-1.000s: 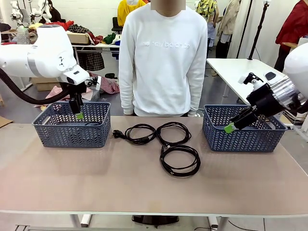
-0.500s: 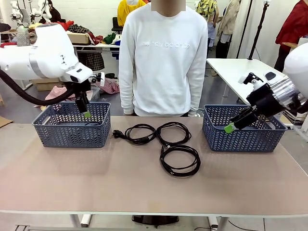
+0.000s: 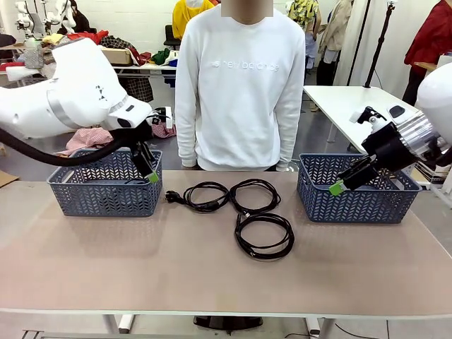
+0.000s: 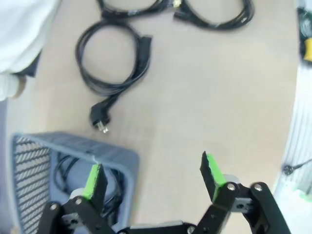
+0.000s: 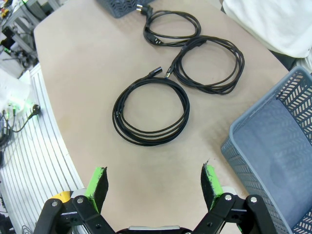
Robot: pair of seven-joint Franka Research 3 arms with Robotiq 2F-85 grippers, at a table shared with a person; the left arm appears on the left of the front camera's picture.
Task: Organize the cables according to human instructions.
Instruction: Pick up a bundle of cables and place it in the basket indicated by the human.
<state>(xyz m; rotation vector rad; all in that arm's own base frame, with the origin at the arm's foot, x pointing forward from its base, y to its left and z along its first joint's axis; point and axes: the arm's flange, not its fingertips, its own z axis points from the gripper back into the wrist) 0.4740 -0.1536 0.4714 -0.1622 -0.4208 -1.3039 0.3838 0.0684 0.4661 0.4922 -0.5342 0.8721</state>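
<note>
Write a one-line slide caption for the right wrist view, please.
Open right gripper hovers above three coiled black cables on the table, beside a blue basket.

Black cables [image 5: 149, 140]; blue-grey baskets [image 3: 106, 196] with a herringbone lattice; beige table [image 3: 176, 275]; white sweatshirt [image 3: 236, 106]; green pads [image 5: 99, 183]; the cord [image 4: 62, 168] inside one basket looks black too, though blurred.

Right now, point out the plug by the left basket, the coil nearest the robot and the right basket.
Plug [image 4: 99, 118]: left wrist view, head.
Nearest coil [image 5: 117, 116]: right wrist view, left edge.
Right basket [image 3: 353, 201]: front view, front wall.
</note>
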